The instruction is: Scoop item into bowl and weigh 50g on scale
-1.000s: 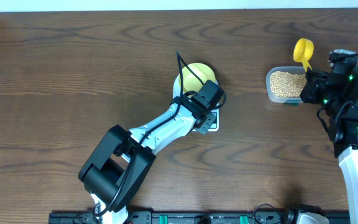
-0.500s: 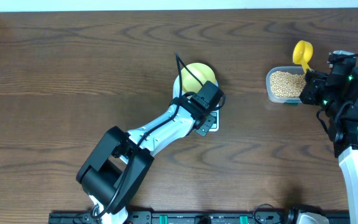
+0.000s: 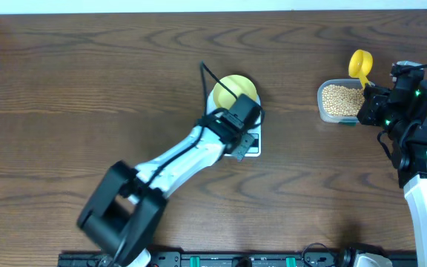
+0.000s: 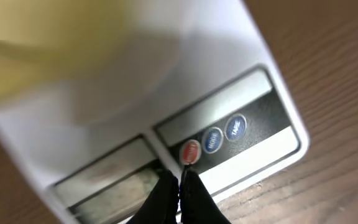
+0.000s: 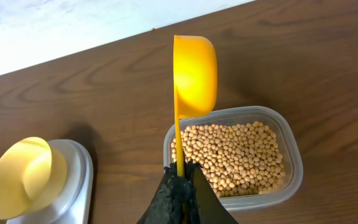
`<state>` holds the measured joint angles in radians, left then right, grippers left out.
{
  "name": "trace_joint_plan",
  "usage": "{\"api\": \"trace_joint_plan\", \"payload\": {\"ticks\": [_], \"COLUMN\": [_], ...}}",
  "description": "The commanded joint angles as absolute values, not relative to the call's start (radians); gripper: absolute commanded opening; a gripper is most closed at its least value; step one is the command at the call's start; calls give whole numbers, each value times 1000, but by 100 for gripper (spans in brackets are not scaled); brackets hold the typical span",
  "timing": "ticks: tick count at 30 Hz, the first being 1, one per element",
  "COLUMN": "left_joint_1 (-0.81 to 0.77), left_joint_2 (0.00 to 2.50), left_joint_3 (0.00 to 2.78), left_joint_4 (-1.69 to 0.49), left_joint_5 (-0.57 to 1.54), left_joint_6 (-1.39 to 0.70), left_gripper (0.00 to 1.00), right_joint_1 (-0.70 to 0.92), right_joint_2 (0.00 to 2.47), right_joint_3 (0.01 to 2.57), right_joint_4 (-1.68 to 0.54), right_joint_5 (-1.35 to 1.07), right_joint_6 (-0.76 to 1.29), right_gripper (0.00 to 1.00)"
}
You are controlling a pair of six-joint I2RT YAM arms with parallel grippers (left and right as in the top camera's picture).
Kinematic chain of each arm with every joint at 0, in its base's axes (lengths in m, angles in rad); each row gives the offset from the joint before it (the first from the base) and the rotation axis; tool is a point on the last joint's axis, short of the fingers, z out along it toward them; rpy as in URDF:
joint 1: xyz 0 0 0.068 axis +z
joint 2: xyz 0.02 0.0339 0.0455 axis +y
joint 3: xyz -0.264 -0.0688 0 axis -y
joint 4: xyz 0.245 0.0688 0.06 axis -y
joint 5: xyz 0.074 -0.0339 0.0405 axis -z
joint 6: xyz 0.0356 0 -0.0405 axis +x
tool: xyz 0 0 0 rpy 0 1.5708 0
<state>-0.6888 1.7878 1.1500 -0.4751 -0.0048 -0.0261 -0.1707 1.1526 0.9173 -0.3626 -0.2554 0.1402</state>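
- Plainly, the left fingers (image 4: 179, 182) are pressed together with nothing between them, and we see them pointing at the button edge of the scale (image 4: 222, 68).
- Their tips sit right at the near edge of the red button (image 4: 191, 151). We cannot tell whether they touch it.
- Two blue buttons (image 4: 212, 139) lie just beyond those tips and to their right, and the grey display (image 4: 104, 177) runs off to their left.
- Past the left fingers, the bowl (image 4: 42, 50) stands on the scale's platform, a blurred pale yellow shape at the far side.
- Over at the right fingers (image 5: 179, 182), we see them clamped tight on the handle of a yellow scoop (image 5: 194, 74).
- That scoop stands straight out from the tips, its cup at the far end and turned on edge towards us. What the cup holds we cannot tell.
- Just beyond the right fingers, below the scoop's handle, a clear tub (image 5: 294, 155) rests on the brown table (image 5: 104, 93).
- Beans (image 5: 235, 155) cover the tub's floor in a thick layer.
- To the left of the right fingers, apart from the tub, we make out the scale with the bowl on it.
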Motion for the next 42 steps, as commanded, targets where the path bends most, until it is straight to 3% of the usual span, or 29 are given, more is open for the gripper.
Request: {"api": "trace_joint_plan", "payload": {"ticks": [1, 10, 12, 18, 19, 20, 42], "left_joint_1": [-638, -398, -319, -172, -156, -144, -116], "left_joint_2": [1650, 1410, 1385, 1378, 1378, 1378, 1378], "left_joint_3": [1188, 1188, 1188, 1188, 1188, 1188, 1187], "left_joint_4": [-481, -554, -602, -714, -723, -726, -733], "left_joint_5": [-7, 26, 26, 26, 26, 26, 26], "left_joint_6": [-83, -216, -216, -216, -216, -216, -216], "left_gripper": [7, 8, 27, 64, 73, 98, 98], "right_joint_1": [-176, -176, -176, -176, -176, -176, -177], "right_joint_2": [1150, 1150, 1150, 1150, 1150, 1150, 1153], "right_joint_3": [935, 935, 935, 935, 935, 935, 935], "right_joint_4": [-362, -363, -364, -364, -368, -372, -413], "right_joint_5": [-281, -321, -321, -321, -320, -319, -24], "right_joint_6": [125, 125, 125, 125, 125, 125, 43], "right_gripper": [1, 1, 1, 1, 1, 1, 1]}}
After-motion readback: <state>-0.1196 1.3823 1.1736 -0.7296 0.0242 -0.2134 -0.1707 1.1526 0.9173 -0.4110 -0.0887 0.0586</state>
